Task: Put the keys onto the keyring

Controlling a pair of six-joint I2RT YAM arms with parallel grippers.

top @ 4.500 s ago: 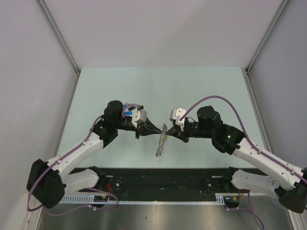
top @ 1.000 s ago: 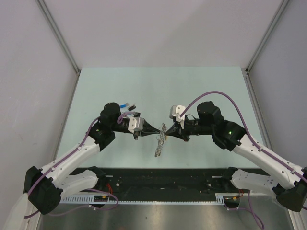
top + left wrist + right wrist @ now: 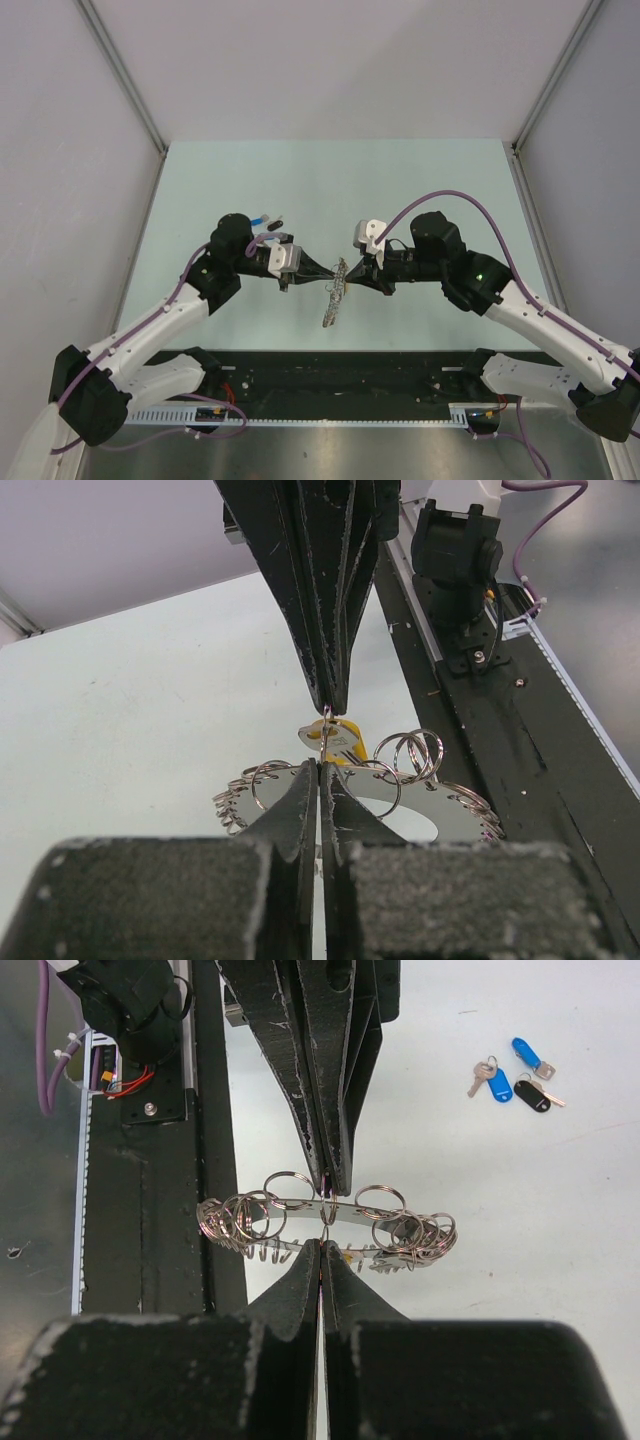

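Note:
The keyring (image 3: 333,298), a flat silvery loop fringed with small split rings, hangs edge-on above the table between both grippers. My left gripper (image 3: 322,276) is shut on its rim from the left, seen in the left wrist view (image 3: 320,768) over the loop's plate (image 3: 455,820). My right gripper (image 3: 349,281) meets it from the right, shut on the small ring of a yellow key (image 3: 345,742). In the right wrist view its tips (image 3: 322,1245) touch the keyring (image 3: 290,1207). Two blue keys (image 3: 500,1085) and a black key (image 3: 532,1097) lie loose on the table, behind the left arm (image 3: 268,217).
A black base rail (image 3: 340,365) with cable duct runs along the near edge under the grippers. Grey enclosure walls with metal posts (image 3: 130,90) close in the pale green table (image 3: 400,180) on three sides. A purple cable (image 3: 450,207) arcs over the right arm.
Since the earliest frame the left wrist has dropped back to the lower left, uncovering the loose keys, and both tips have stayed at the keyring. Nothing has moved over the last second.

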